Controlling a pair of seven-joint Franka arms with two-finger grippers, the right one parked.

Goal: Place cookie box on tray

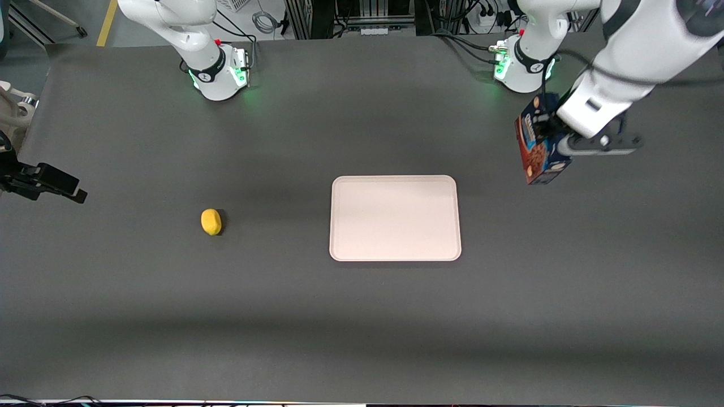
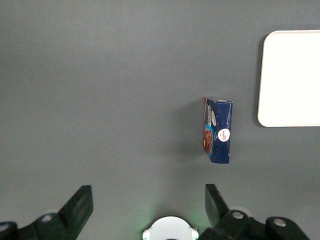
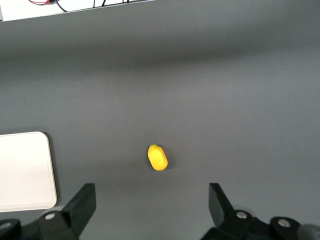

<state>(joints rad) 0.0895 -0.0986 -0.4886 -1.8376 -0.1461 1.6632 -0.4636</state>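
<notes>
Upright on one long narrow edge, the cookie box (image 1: 540, 148) stands on the dark grey bench (image 1: 362, 328), in the upper part of the front view toward the working arm's end. It is a small, slim, dark-blue carton with brown cookie pictures on its broad face and a white round mark on the narrow face turned upward. The left arm's gripper (image 2: 147, 197) hovers above it. Its jaws are spread wide and hold nothing, and the wrist view shows the box on the bench below, touching neither finger.

The tray (image 1: 394, 178), pale pinkish-white with rounded corners and a low rim, lies flat in the middle of the frame. It sits near the box but apart from it, somewhat nearer the front camera, and nothing rests on it. A small yellow lemon-like object (image 1: 211, 221) lies well apart, toward the parked arm's end.

The box is probably light, with thin card walls that would dent under a hard squeeze, and its glossy print may be slippery. Standing on edge, it would tip easily if nudged. A gentle pinch across the two broad faces, near the middle of its length, seems the safest hold.
</notes>
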